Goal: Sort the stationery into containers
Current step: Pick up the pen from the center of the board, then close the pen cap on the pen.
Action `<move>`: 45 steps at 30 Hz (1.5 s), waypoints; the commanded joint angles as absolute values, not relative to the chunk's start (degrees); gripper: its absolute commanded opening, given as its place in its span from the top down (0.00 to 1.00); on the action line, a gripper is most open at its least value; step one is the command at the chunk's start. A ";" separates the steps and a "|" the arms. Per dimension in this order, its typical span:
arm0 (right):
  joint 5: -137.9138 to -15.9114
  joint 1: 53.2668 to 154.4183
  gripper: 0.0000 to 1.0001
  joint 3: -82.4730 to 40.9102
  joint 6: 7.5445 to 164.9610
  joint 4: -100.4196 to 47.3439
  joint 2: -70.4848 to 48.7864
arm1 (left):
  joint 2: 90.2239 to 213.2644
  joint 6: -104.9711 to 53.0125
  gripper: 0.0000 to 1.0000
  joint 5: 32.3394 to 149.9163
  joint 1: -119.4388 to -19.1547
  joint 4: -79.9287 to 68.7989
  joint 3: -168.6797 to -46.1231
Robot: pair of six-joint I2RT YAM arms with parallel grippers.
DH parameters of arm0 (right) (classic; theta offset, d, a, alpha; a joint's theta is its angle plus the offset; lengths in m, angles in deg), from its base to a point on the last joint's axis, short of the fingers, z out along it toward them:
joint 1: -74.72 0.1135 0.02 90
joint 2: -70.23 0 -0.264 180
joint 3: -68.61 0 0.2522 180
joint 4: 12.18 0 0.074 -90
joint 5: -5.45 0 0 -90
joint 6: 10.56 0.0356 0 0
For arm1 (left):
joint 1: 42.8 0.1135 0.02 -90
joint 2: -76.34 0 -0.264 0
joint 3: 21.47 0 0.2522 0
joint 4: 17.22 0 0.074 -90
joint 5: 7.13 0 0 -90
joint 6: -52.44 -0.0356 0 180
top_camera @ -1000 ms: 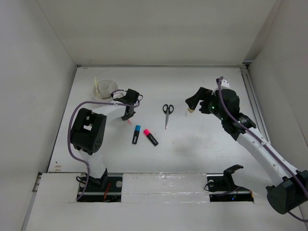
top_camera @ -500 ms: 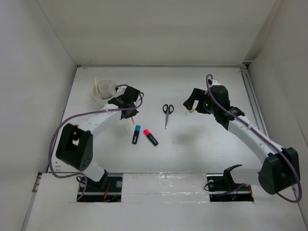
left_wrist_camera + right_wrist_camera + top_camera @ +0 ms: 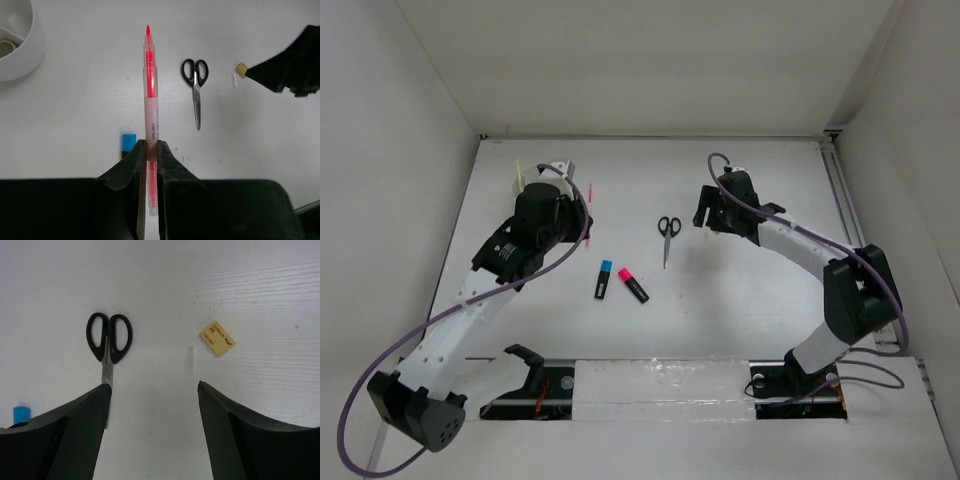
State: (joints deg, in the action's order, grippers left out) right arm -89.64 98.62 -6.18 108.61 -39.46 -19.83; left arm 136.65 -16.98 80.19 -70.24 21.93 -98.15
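**STATIONERY LOT, SORT UNDER WAY: ONE PEN IN GRIP, BLOCK UNCLAIMED**

**Top external.** Left gripper [image 3: 576,200] closed on thin pink pen [image 3: 588,190], raised just beside white bowl [image 3: 558,167]. Bowl largely covered by the arm; thin yellow pen [image 3: 519,173] poking from its left side. Scissors [image 3: 667,235] flat mid-table. Blue-cap highlighter [image 3: 603,279] and pink-cap highlighter [image 3: 632,285] close together, nearer the bases. Right gripper [image 3: 705,215] low, right of the scissors; surface beneath it hidden.

**Left wrist.** Jaws pinched fully onto the pen's lower barrel, red tip pointing away. Judged light, stiff and smooth-walled; liable to pivot in so narrow a pinch, so a hold nearer mid-barrel preferable. Bowl cut off at the upper left corner, one divider showing; target compartment impossible to tell. Tan block [image 3: 242,69] just off the other gripper's tip.

**Right wrist.** Fingers spread wide, nothing between them, above bare table between scissors and block. Block judged light, low and flat: little wall for the pads, likely to skid; best taken across its short sides. Faint pale mark beside it, unidentifiable. Blue cap clipped at lower left.
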 commanded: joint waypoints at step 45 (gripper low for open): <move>-100.53 100.47 0.68 -14.32 109.94 -45.62 -38.40 | 126.17 -20.24 1.00 85.59 -70.48 15.96 -86.47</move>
State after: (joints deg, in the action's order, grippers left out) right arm -97.20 99.95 -12.76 109.46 -42.37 -37.12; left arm 127.19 -19.95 85.41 -70.44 18.19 -86.96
